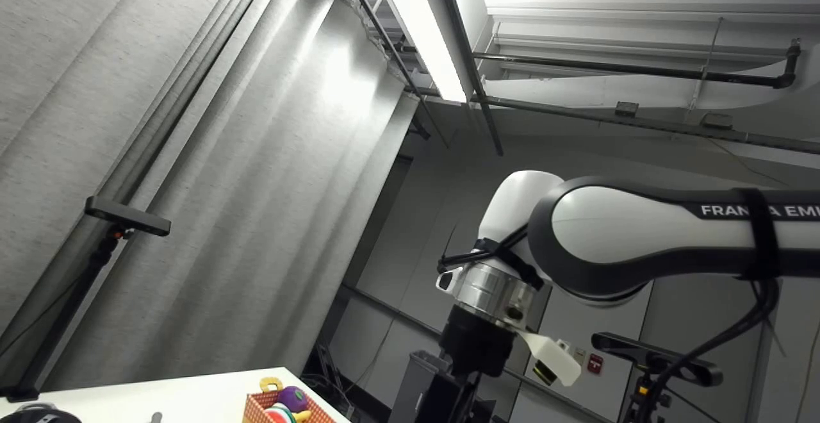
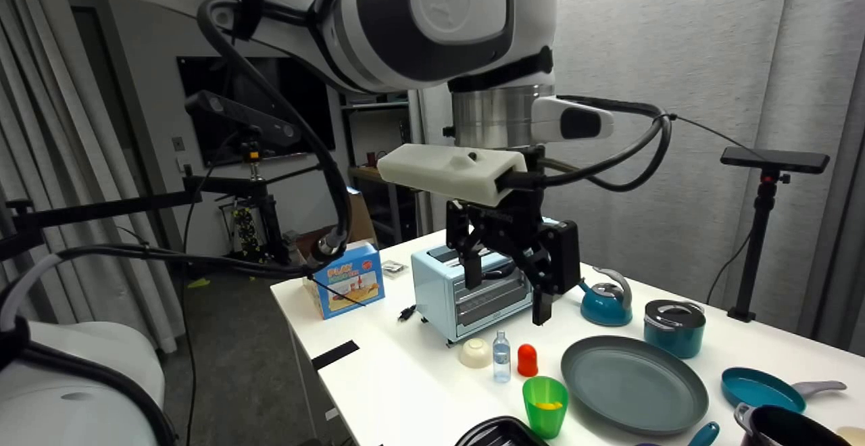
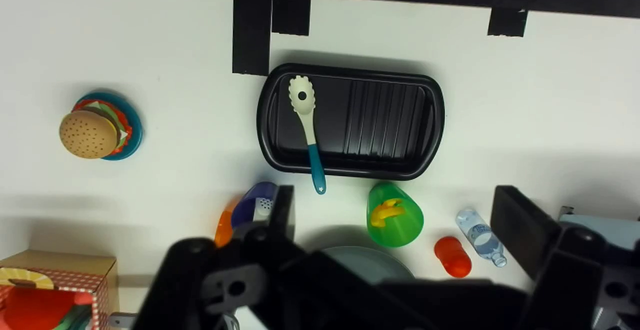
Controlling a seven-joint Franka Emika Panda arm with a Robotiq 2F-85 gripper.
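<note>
My gripper is open and empty above the white table; it also shows in an exterior view. In the wrist view, a green cup with yellow pieces inside appears between the fingers. A red rounded piece and a small clear bottle lie near the right finger. A purple cup is partly behind the left finger. A black tray holds a slotted spoon with a teal handle over its rim. A grey round pan is mostly hidden by the gripper. Nothing is touched.
A light blue toaster oven stands behind the gripper. A teal kettle, pot and frying pan are at the right. A toy burger sits on a blue dish. A checkered basket holds toys.
</note>
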